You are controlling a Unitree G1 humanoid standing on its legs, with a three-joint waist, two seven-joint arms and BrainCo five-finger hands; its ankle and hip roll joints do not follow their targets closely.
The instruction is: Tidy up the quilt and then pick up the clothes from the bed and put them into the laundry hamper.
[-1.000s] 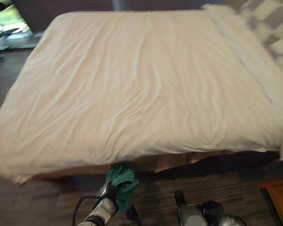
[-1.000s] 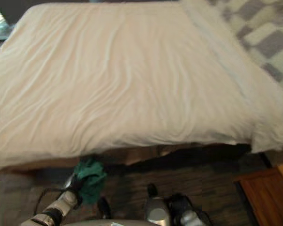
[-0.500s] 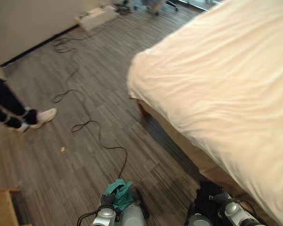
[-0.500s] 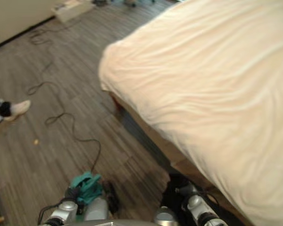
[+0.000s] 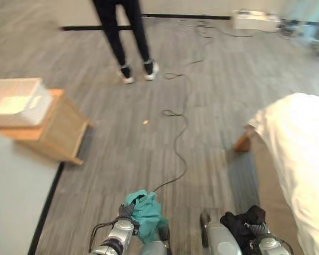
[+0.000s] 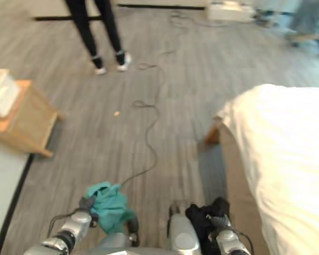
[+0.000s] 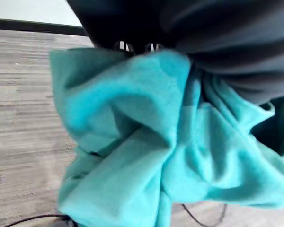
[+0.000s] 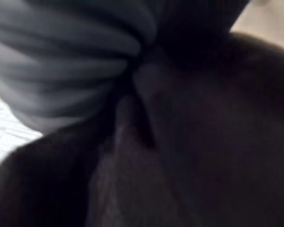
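Note:
A bunched teal garment [image 5: 148, 211] hangs low in front of me, with my left hand [image 5: 126, 212] shut on it; the left wrist view has the teal cloth [image 7: 146, 142] crumpled right under the hand's dark cover. My right hand [image 5: 259, 229] is shut on a black garment [image 5: 242, 222], whose dark cloth [image 8: 203, 142] lies close against the wrist camera. The bed with its smooth cream quilt [image 5: 303, 154] stands at the right, its corner facing me.
A white latticed basket [image 5: 15, 101] rests on a low wooden stand [image 5: 56, 130] at the left. A person's dark-clad legs [image 5: 125, 37] stand farther off on the grey wood floor. A white box [image 5: 252, 20] sits by the far wall. A pale panel [image 5: 10, 196] borders my left.
The whole picture has swung left, from the bed to the open floor, so the camera moved. Both hands still hold their garments low in front of me.

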